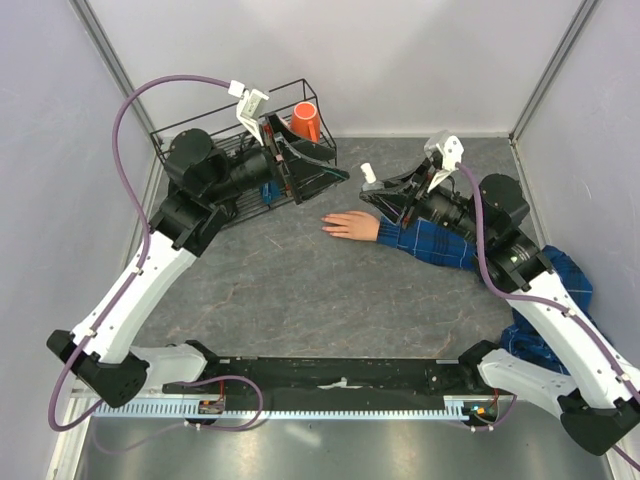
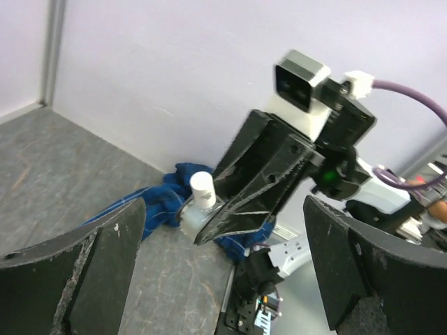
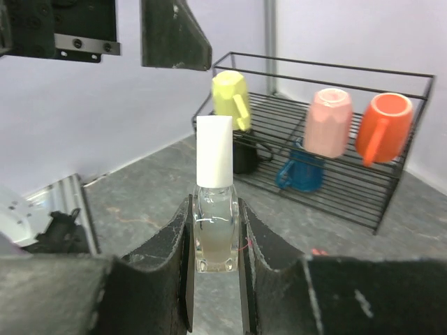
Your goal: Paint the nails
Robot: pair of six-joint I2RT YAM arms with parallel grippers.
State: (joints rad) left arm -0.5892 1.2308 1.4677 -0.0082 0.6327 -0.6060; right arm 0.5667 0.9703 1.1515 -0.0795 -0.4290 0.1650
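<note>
The peach-pink fake hand (image 1: 351, 226) lies flat on the grey table at the end of a blue plaid sleeve (image 1: 437, 243), its tiny nails (image 1: 326, 226) pointing left. My right gripper (image 1: 376, 196) hovers just behind the hand, shut on a small clear bottle with a white cap (image 1: 370, 180). In the right wrist view the bottle (image 3: 215, 216) stands upright between the fingers (image 3: 164, 258). My left gripper (image 1: 335, 165) is open and empty in front of the rack, facing the bottle (image 2: 199, 206). Its fingers (image 2: 77, 265) stand wide apart.
A black wire rack (image 1: 235, 135) stands at the back left and holds an orange mug (image 1: 306, 121). The right wrist view shows yellow (image 3: 230, 101), pink (image 3: 328, 122), orange (image 3: 384, 129) and blue (image 3: 300, 171) mugs in it. Bunched blue cloth (image 1: 555, 300) lies by the right arm.
</note>
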